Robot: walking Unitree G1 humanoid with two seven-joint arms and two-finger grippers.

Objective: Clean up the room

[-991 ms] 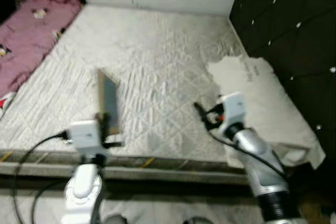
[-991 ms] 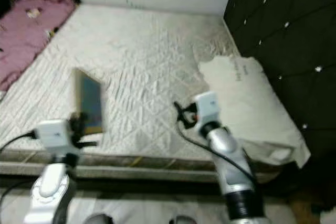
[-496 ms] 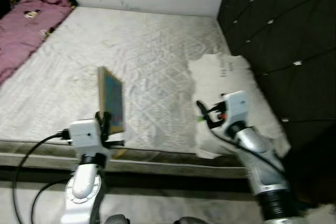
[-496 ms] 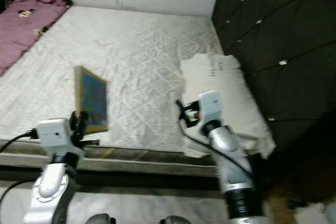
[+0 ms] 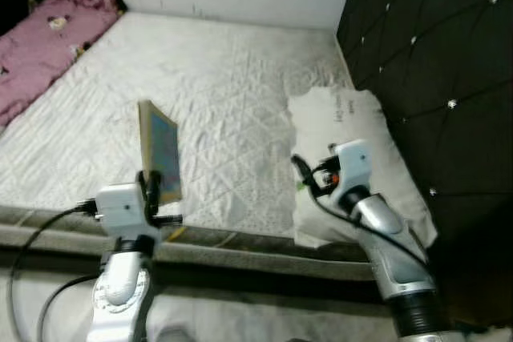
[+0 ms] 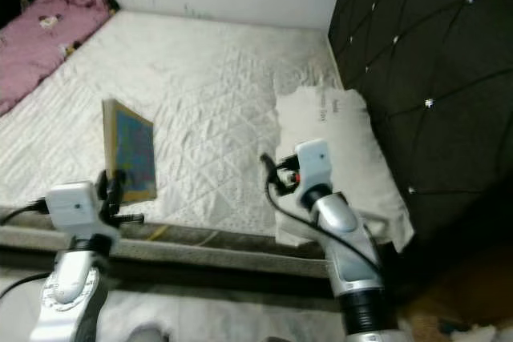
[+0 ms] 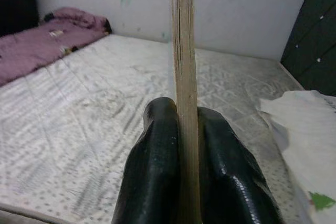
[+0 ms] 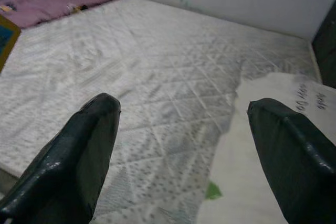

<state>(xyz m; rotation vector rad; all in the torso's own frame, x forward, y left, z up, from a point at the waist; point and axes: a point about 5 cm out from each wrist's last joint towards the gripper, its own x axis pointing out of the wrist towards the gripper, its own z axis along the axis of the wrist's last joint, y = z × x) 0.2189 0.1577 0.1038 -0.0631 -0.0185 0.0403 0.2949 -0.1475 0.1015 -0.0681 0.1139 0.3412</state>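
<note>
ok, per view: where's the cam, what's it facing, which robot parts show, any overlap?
Left eye, right eye: head, looking down at the mattress; both arms show, left gripper holding a book upright, right gripper open beside the pillow.
Left wrist: looks along its fingers clamped on the book's edge.
Right wrist: looks between its spread fingers across the mattress.
Shared: pillow and pink blanket in all views.
</note>
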